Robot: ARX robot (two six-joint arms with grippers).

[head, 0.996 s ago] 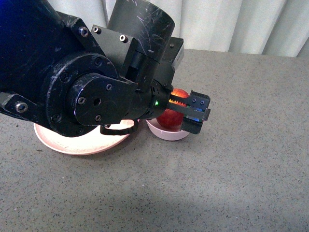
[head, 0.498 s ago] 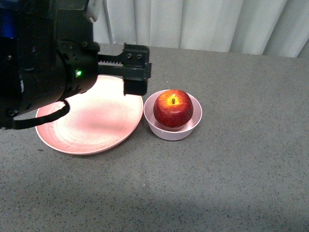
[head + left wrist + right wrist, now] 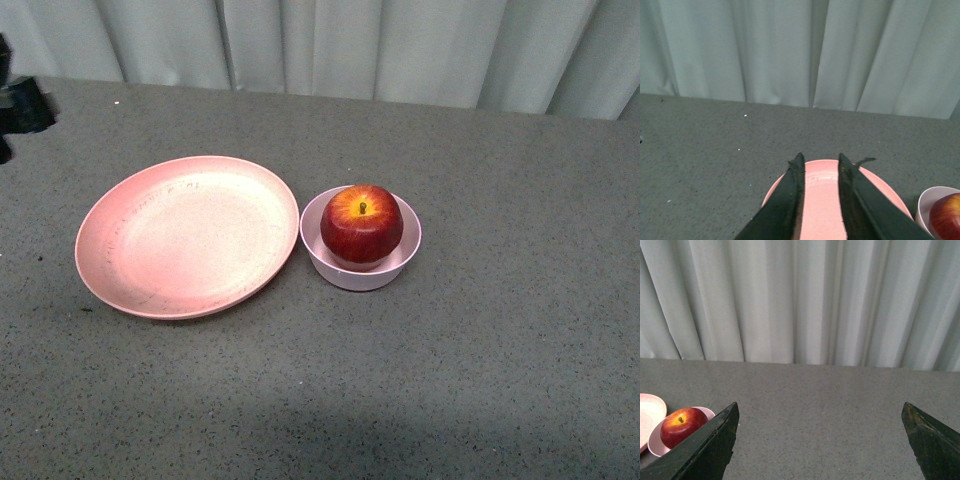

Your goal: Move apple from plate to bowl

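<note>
the apple (image 3: 361,224) sits in the bowl (image 3: 345,275), stem up, with its yellow-orange patch facing the ceiling and its red body rising well above the rim. it fills the bowl almost wall to wall. nothing touches it. the bowl stands on the grey table (image 3: 500,330) just beside the plate (image 3: 130,290), the two rims close together or perhaps touching; which of the two cannot be made out. the plate is bare.

judged from this layout, the task looks done: the fruit is off the plate and resting in the bowl, apparently steady. nothing seems left but for the arms to park.

the left gripper (image 3: 819,162) is empty. its two dark fingers stand a little apart with only a narrow gap between them, and through that gap the plate shows. in its wrist view it hangs over the near side of the plate, pointing toward the curtain (image 3: 790,50), with the bowl and apple off at the picture's edge. in the front view only a dark scrap of the left arm (image 3: 20,105) shows at the far left border.

the right gripper (image 3: 820,422) is spread wide and holds nothing, its fingers at opposite sides of its wrist view. it sits well apart from the bowl, which appears small in that view.
</note>
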